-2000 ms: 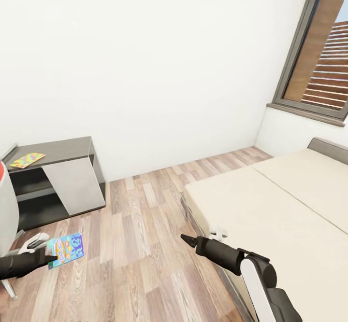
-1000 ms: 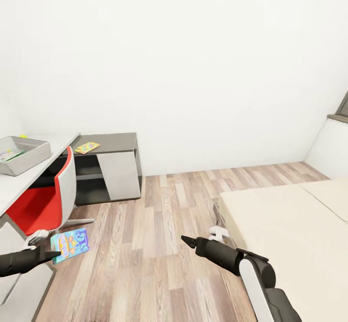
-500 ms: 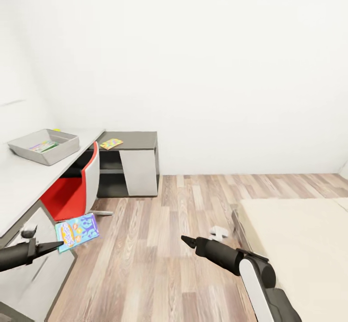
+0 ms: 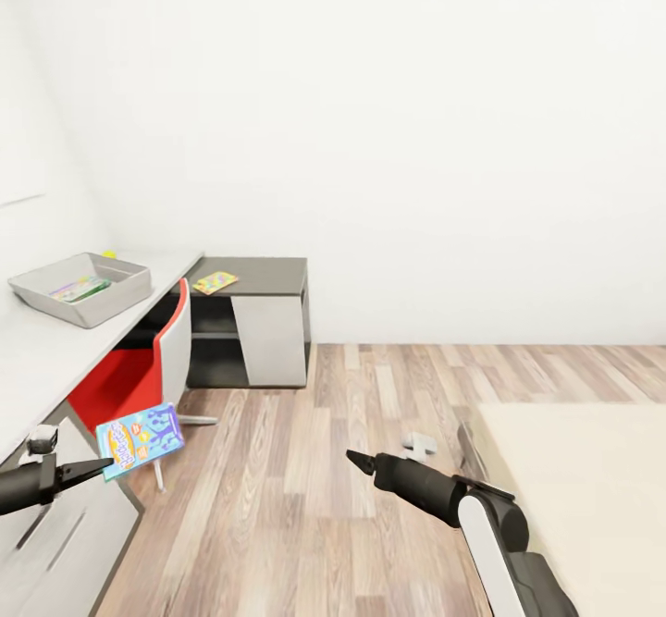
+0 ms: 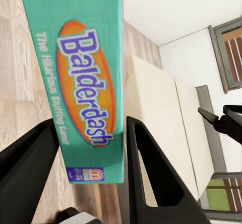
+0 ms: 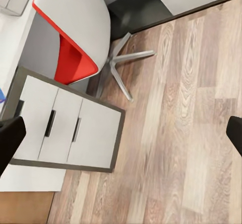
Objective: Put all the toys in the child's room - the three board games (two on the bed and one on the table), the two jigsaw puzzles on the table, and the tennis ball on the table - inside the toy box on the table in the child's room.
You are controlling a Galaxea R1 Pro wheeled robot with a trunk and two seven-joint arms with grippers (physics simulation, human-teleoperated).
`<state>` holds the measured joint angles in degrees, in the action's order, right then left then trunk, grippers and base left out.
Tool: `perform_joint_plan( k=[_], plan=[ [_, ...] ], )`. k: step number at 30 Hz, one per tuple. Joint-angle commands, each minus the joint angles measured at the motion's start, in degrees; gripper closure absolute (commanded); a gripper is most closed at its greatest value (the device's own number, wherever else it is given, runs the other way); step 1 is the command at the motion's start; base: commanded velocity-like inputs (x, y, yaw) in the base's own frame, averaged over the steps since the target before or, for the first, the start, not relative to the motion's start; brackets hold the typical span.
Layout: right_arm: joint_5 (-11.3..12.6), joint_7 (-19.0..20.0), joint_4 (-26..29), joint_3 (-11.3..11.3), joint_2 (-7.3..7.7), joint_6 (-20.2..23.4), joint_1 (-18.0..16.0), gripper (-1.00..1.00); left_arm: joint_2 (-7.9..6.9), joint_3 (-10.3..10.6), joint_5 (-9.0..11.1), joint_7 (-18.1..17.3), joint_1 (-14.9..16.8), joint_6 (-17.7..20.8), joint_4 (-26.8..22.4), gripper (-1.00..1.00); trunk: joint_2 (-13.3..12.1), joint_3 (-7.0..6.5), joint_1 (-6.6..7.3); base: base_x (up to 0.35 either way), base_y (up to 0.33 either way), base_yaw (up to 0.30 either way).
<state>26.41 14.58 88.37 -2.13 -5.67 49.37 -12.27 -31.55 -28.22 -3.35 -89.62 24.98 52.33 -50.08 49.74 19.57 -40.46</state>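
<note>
Nearest the robot, its left black two-fingered gripper (image 4: 88,466) is clamped on the edge of a thin light blue board game box with an orange oval logo (image 4: 139,440), carried upright above the wood-plank floor (image 4: 370,413); in the left wrist view the two dark fingers (image 5: 151,173) sit either side of the same box (image 5: 80,77), whose logo reads "Balderdash". The right black gripper (image 4: 358,458) reaches forward holding nothing, its fingertips drawn to one point in the head view yet set at opposite edges of its own wrist view, so I cannot tell whether it is apart or together. Just beyond the held game stand a red and white swivel chair (image 4: 139,367) and a white desk with grey drawer fronts (image 4: 46,358). On the desk rests a shallow grey toy box (image 4: 116,296) with something colourful already inside, and farther along a multicoloured jigsaw puzzle square (image 4: 215,281) lies on a dark grey low cabinet (image 4: 268,275). Over the last two seconds the view has swung away from the beige bed (image 4: 592,506) and window toward the desk, so the toy box is now within sight, and the game looks ready to be carried over and dropped in
</note>
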Motion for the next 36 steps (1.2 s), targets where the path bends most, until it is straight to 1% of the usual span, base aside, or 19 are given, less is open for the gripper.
perform_joint_plan(
  k=[1, 7, 19, 22, 24, 27, 31, 36],
  plan=[
    [-0.3, 0.3, 0.0, 0.1, -0.03, 0.3, 0.0, -1.0, 0.01, -0.1, -0.3, -0.4, 0.1, 0.5, 0.0, 1.0, 0.0, 0.07, -0.04, 0.291, 0.001, 0.2],
    [-0.3, 0.3, 0.0, 0.1, 0.04, 0.3, 0.0, -1.0, -0.02, -0.1, -0.2, -0.4, 0.1, 0.5, 0.0, 1.0, 0.0, 0.07, -0.04, 0.103, 0.0, 0.255],
    [-0.2, 0.3, 0.0, 0.2, 0.09, 0.3, 0.0, -1.0, -0.19, -0.5, -0.2, -0.4, 0.1, 0.6, -0.1, 1.0, -4.8, -1.99, 2.59, 0.006, 0.0, 0.279],
    [-0.2, 0.4, 0.0, 0.2, 0.12, 0.4, 0.0, -1.0, -1.12, -0.5, 0.0, -0.4, 0.0, 0.7, -0.1, 1.0, -6.0, -2.34, 3.25, 0.0, 0.0, 0.187],
    [-0.2, 0.4, 0.0, 0.3, 0.13, 0.4, 0.0, -1.0, -2.05, -0.5, 0.1, -0.4, 0.0, 0.9, -0.1, 1.0, -6.8, -2.54, 3.69, 0.0, 0.0, 0.129],
    [-0.2, 0.5, 0.0, 0.4, 0.13, 0.4, 0.0, -1.0, -2.79, -0.9, 0.5, -0.4, 0.0, 0.9, 0.0, 1.0, -8.0, -2.82, 4.35, 0.0, 0.0, 0.079],
    [-0.2, 0.6, 0.0, 0.5, 0.13, 0.5, 0.0, -1.0, -3.12, -1.5, 1.1, -0.4, 0.0, 0.9, 0.0, 1.0, -9.6, -3.17, 5.23, 0.0, 0.0, 0.021],
    [-0.1, 0.7, 0.0, 0.7, 0.13, 0.6, 0.0, -1.0, -3.23, -1.6, 1.3, -0.4, 0.0, 1.0, 0.0, 1.0, -11.6, -3.6, 6.33, 0.0, 0.0, 0.004]
  ],
)
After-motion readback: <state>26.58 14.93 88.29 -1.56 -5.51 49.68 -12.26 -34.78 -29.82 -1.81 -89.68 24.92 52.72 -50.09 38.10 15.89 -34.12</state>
